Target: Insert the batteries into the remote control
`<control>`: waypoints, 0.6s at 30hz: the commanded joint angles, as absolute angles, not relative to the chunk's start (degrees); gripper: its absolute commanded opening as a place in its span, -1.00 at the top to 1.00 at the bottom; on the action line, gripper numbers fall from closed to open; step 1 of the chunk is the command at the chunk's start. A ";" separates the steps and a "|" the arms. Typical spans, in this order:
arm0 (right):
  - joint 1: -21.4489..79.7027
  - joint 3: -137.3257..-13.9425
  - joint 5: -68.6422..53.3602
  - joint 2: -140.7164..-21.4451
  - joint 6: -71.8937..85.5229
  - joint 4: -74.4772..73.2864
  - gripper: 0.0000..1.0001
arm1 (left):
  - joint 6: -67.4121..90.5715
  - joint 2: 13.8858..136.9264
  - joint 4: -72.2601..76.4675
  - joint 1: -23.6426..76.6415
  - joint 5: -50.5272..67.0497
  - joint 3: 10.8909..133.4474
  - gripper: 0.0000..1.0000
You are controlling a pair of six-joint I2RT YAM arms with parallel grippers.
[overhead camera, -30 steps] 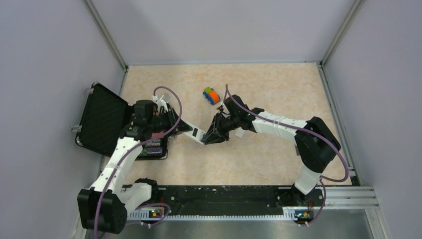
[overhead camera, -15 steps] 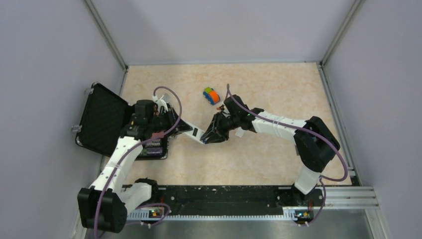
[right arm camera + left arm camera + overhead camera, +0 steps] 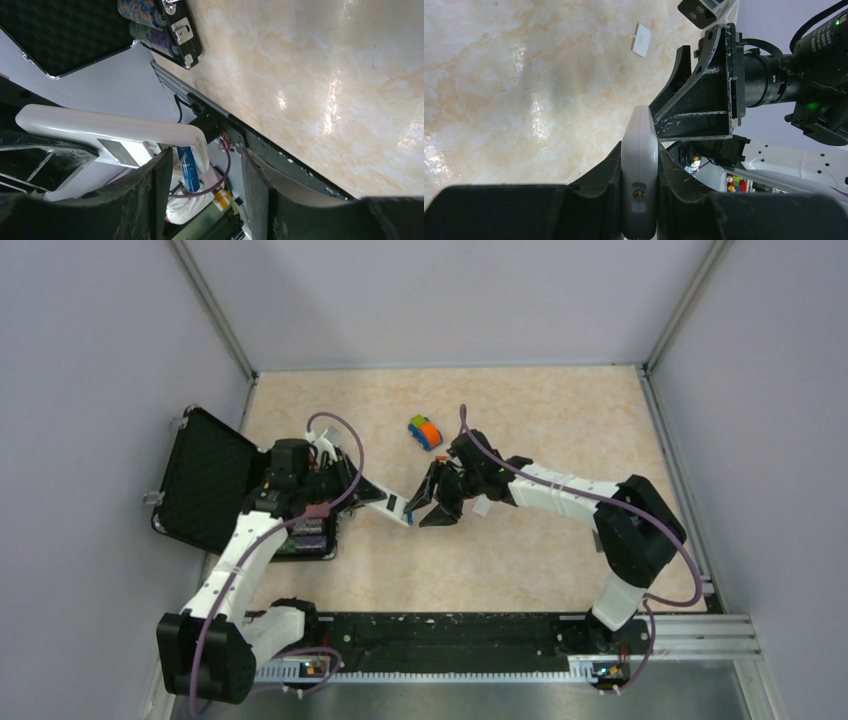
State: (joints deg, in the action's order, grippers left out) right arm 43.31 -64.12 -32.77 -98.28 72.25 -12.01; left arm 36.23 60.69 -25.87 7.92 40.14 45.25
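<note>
Left gripper [image 3: 366, 491] is clenched on the remote [image 3: 392, 506], 1 finger [image 3: 600, 172] on each flat face, holding it up off the table [image 3: 560, 410] near mid-table, just right of the open black case [image 3: 205, 480].

How the remote looks:
- The left wrist view has it edge-on [image 3: 639, 160]: a thin white bar with rounded edges and 1 small brass screw in the near end.
- The right wrist view has it side-on [image 3: 107, 131]: a plain white shell with a grey rectangular label on the underside, and the free end curving down like a lip.
- The top view shows a dark rectangular patch on the upper face near the free end.

Blue battery [image 3: 188, 167] sits at that free end, right behind the lip and touching the remote. It stands roughly square to the bar's length. I can't tell if it's fully seated. From above it's just a blue speck [image 3: 408, 518] at the remote's tip.

Right gripper [image 3: 425, 510] is released, jaws spread wide, 1 finger [image 3: 152, 195] on either side of the remote's tip, gripping nothing.

A small white flat piece [image 3: 642, 40] lies on the table past the remote. The toy car [image 3: 425, 432] sits further back, well apart from the remote.
</note>
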 commanded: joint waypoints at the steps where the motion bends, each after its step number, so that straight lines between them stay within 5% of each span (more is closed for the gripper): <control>1: 42.57 -64.12 -32.63 -92.55 70.93 -8.00 -0.15 | 36.66 61.24 -24.60 8.00 40.15 47.63 1.00; 8: 41.43 -63.35 -31.97 -88.56 64.12 -12.59 -0.49 | 37.38 61.78 -24.35 8.00 41.21 47.80 1.00; 18: 41.36 -68.66 -21.58 -90.72 59.02 -23.24 -0.33 | 39.12 61.53 -22.32 8.00 40.63 46.99 1.00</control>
